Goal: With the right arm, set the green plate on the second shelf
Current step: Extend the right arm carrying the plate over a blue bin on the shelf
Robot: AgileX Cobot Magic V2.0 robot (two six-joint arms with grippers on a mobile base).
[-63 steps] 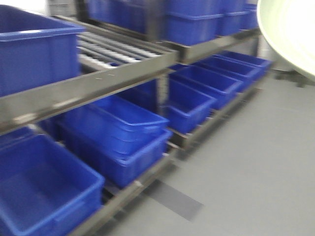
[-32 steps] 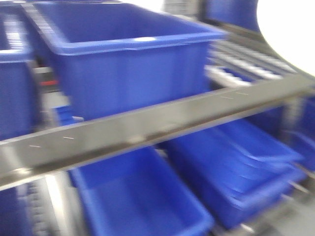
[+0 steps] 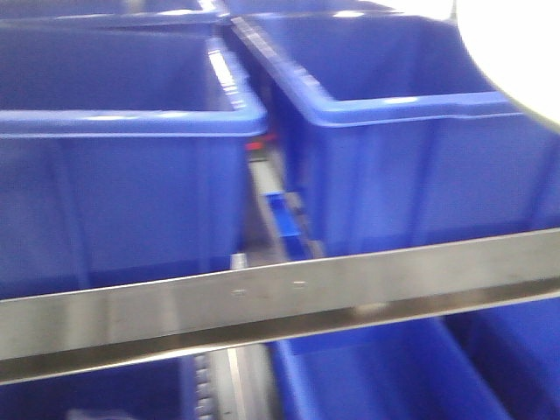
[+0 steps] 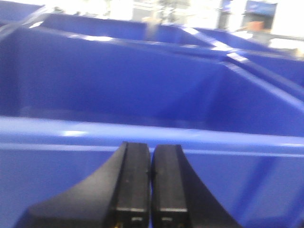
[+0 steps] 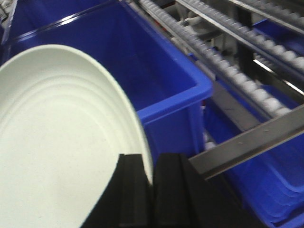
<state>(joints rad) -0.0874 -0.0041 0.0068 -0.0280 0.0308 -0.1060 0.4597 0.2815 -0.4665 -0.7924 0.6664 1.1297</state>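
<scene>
The green plate (image 5: 61,137) fills the left of the right wrist view, pale and ringed, held on edge. My right gripper (image 5: 151,164) is shut on its rim, one black finger on each face. In the front view the same plate (image 3: 516,44) shows as a bright pale curve at the top right corner. The left gripper (image 4: 151,152) is shut with nothing between its fingers, just in front of a blue bin's wall. A grey metal shelf rail (image 3: 280,297) crosses the front view, with blue bins on the shelf behind it.
Two big blue bins (image 3: 122,149) (image 3: 394,131) stand side by side on the shelf, a narrow gap between them. More blue bins (image 3: 385,376) sit on the level below. Roller tracks (image 5: 213,57) and a grey rail (image 5: 251,142) lie right of the bin (image 5: 156,71) under the plate.
The front view has swung along the rack: the roller section has left the frame and two bins now fill it. The plate stays at the top right corner.
</scene>
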